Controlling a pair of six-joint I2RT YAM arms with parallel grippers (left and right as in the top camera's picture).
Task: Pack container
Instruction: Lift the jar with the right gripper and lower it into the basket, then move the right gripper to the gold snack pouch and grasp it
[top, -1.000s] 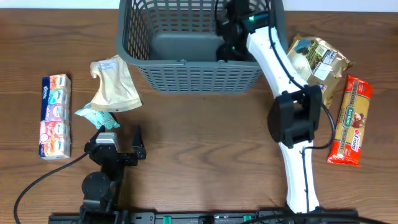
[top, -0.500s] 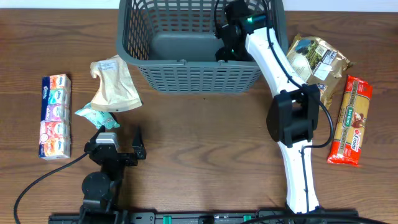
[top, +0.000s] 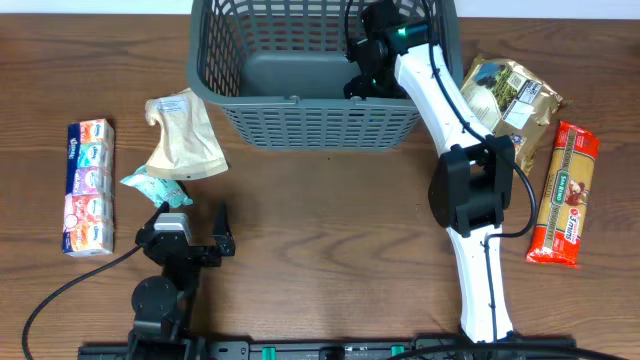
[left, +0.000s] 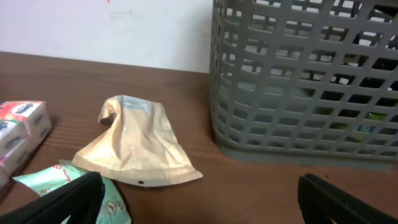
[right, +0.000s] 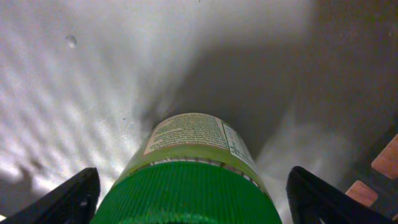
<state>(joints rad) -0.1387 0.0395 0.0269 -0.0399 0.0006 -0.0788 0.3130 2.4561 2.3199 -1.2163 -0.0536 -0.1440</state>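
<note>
The container is a large dark grey lattice basket (top: 300, 125) at the back of the table, also in the left wrist view (left: 298, 93). My right gripper (top: 365, 78) reaches down inside it at its right end. In the right wrist view its fingers (right: 189, 202) are spread wide on either side of the green cap of a bottle (right: 193, 143) with a yellow-green label, which stands on the basket's grey floor. My left gripper (top: 195, 225) is open and empty well above the table at the front left (left: 199, 202).
A tan pouch (top: 185, 135) (left: 140, 146) and a teal packet (top: 150, 183) (left: 43, 177) lie just ahead of the left gripper. A tissue multipack (top: 88, 185) lies at far left. A gold bag (top: 510, 95) and a red pasta pack (top: 565, 195) lie right of the basket.
My right gripper has shifted slightly inside the basket. The left arm and the items on the table have not moved.
</note>
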